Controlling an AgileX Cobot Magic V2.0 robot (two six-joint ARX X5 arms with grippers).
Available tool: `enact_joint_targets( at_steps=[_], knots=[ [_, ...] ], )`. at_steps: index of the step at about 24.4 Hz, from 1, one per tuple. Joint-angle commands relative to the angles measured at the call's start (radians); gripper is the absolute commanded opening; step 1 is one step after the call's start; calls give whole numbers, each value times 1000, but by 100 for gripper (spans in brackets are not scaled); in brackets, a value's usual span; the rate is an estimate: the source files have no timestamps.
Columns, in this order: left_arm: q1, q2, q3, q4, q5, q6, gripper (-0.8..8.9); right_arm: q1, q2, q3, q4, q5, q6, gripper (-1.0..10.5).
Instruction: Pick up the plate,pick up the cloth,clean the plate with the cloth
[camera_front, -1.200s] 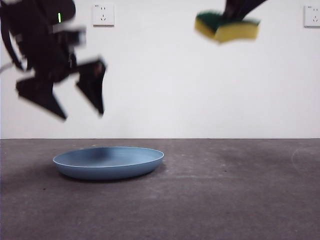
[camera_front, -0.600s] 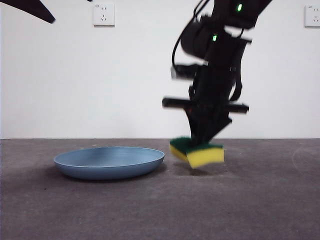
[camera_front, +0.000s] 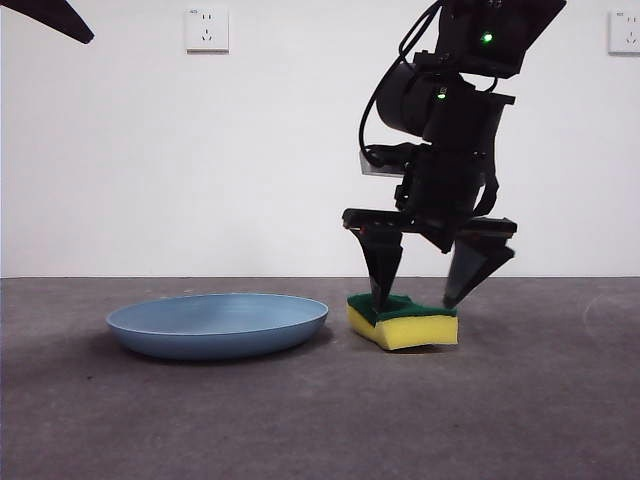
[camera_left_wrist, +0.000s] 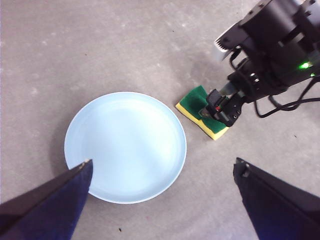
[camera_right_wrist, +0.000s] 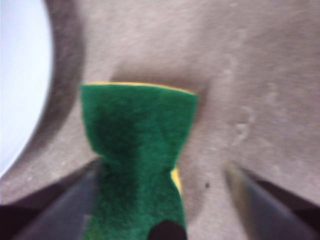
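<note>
The light-blue plate (camera_front: 217, 325) lies flat on the grey table, left of centre; it also shows in the left wrist view (camera_left_wrist: 125, 145) and at the edge of the right wrist view (camera_right_wrist: 20, 75). The cloth, a yellow sponge with a green top (camera_front: 405, 325), lies on the table just right of the plate, apart from it. My right gripper (camera_front: 415, 302) stands open over the sponge (camera_right_wrist: 137, 135), one jaw at its green top, the other near its right edge. My left gripper (camera_left_wrist: 163, 162) is open and empty, high above the plate; in the front view it shows only as a black tip (camera_front: 50, 15).
A white wall closes the back of the table, with sockets at the upper left (camera_front: 206, 30) and upper right (camera_front: 625, 32). Bare grey table (camera_front: 540, 400) lies to the right of the sponge and in front.
The right arm came down with the sponge, set it on the table beside the plate and opened its jaws. The left arm rose out of the front view.
</note>
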Motion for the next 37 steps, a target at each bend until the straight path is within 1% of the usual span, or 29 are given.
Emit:
enact_joint_targets(
  at_steps=[1,3,4,5,6,7,8,9,11,12,14,18,21,25,28,30,32,34,37],
  knots=[
    [-3,0,-6,14,-11,-4,471,2,-47,-5,-1,-1,8,437],
    [-3,0,-6,21,-32,-2,471,1,-100,-5,-16,-1,7,426],
    [-3,0,-6,27,-37,2,466,1,-136,-5,-22,-2,-5,334],
    [-3,0,-6,30,-54,13,455,2,-172,-5,-29,-2,-15,212],
    [-3,0,-6,31,-72,31,369,2,-216,-5,-39,-2,-26,68],
    [-3,0,-6,31,-85,50,217,2,-259,-5,-47,-2,-37,-23],
    [-3,0,-6,34,-100,79,36,2,-313,-5,-55,-3,-49,-11],
    [-3,0,-6,48,-126,122,-3,2,-370,-5,-63,-4,-53,-11],
    [-3,0,-6,81,-197,155,-8,2,-469,-5,-66,-32,-71,-11],
    [-3,-1,-6,89,-224,156,-8,2,-525,-5,-68,-52,-79,-11],
    [-3,-15,-6,92,-233,155,-8,1,-620,-6,-76,-51,-105,-12],
    [-3,-54,-10,126,-227,156,-8,3,-770,-20,-58,-45,-109,-12],
    [-3,-121,-69,190,-227,156,-8,3,-887,-137,1,-40,-109,-12],
    [-3,-228,-221,294,-225,155,-8,3,-1011,-337,103,32,-111,-12],
    [-3,-317,-363,381,-220,150,-8,3,-1105,-493,191,36,-106,-12],
    [-3,-368,-447,438,-196,142,-8,3,-1144,-561,222,36,-106,-12],
    [-3,-410,-517,494,-172,92,-8,3,-1166,-602,225,36,-109,-12],
    [-4,-430,-551,529,-173,66,-8,0,-1166,-607,217,36,-109,-12],
    [-4,-432,-556,535,-171,56,-3,0,-1162,-607,214,35,-107,-1]
  ],
)
